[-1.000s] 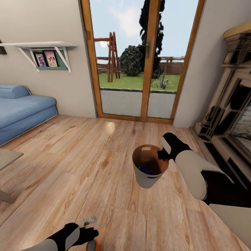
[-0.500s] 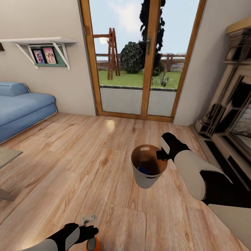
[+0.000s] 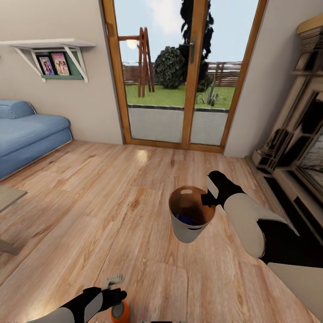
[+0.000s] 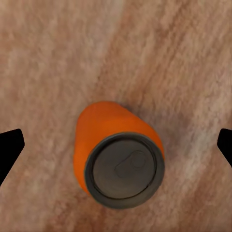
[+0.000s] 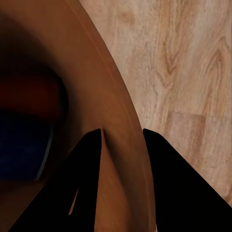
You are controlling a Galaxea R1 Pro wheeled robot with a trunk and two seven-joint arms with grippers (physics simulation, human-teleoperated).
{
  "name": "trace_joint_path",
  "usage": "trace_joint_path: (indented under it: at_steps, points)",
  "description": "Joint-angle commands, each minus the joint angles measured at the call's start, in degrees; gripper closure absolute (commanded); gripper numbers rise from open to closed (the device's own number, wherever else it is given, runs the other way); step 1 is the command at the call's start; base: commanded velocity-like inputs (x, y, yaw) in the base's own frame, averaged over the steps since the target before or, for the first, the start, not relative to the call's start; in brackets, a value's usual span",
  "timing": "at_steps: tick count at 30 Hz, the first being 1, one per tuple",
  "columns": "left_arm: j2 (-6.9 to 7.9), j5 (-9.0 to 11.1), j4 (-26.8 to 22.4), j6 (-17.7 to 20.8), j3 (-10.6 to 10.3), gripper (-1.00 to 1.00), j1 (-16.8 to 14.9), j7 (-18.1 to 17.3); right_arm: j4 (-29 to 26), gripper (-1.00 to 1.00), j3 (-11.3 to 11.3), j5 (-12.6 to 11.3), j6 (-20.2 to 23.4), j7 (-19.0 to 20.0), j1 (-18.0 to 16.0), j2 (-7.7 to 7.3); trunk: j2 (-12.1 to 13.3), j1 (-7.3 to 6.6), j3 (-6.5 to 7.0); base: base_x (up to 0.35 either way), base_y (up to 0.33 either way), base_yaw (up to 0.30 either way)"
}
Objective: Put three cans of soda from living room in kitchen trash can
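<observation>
**Bucket held at the rim, orange can on the floor**

The warm orange-brown plank floor [image 3: 89,193] spreads out from the wood-framed glass doors [image 3: 179,76]. Left of the doors sits the blue sofa [image 3: 27,139]; right of them stands the dark fireplace surround [image 3: 296,152]. In front of the doors, held above the planks, is the light grey tapered bucket with a glossy brown inside [image 3: 190,226]. The right tool [image 3: 207,198] is clenched on its rim, one finger inside the wall and one outside. A blue soda can [image 3: 185,220] lies in the bucket, with something reddish beside it. Nearer the robot than the bucket, the orange soda can with a silvery top [image 4: 120,155] stands upright on the floor. The left tool [image 3: 117,297] hovers over it, fingers spread wide, not touching it.
</observation>
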Motion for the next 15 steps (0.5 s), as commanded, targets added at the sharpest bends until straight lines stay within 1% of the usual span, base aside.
trace_joint_path:
  at_steps: [1,11,15]
  points:
    - [-0.02,-0.01,0.02,-0.41,-0.01,-1.0,0.0,0.02,0.07,1.0,-0.17,-0.59,0.0,0.3,-0.04,0.0,-0.03,0.01,-0.22,0.0,0.0,0.0]
    - [-0.17,-0.1,0.03,-1.14,-0.25,-1.0,0.0,0.17,0.23,1.0,-0.11,-0.59,0.0,0.28,-0.04,0.24,-0.16,0.27,-2.43,0.0,0.0,0.0]
    - [-0.27,-0.12,0.06,-1.24,-0.34,-1.0,0.05,0.33,0.3,1.0,-0.09,-0.6,0.0,0.28,-0.04,0.65,-0.16,0.27,-2.43,0.0,0.0,0.0]
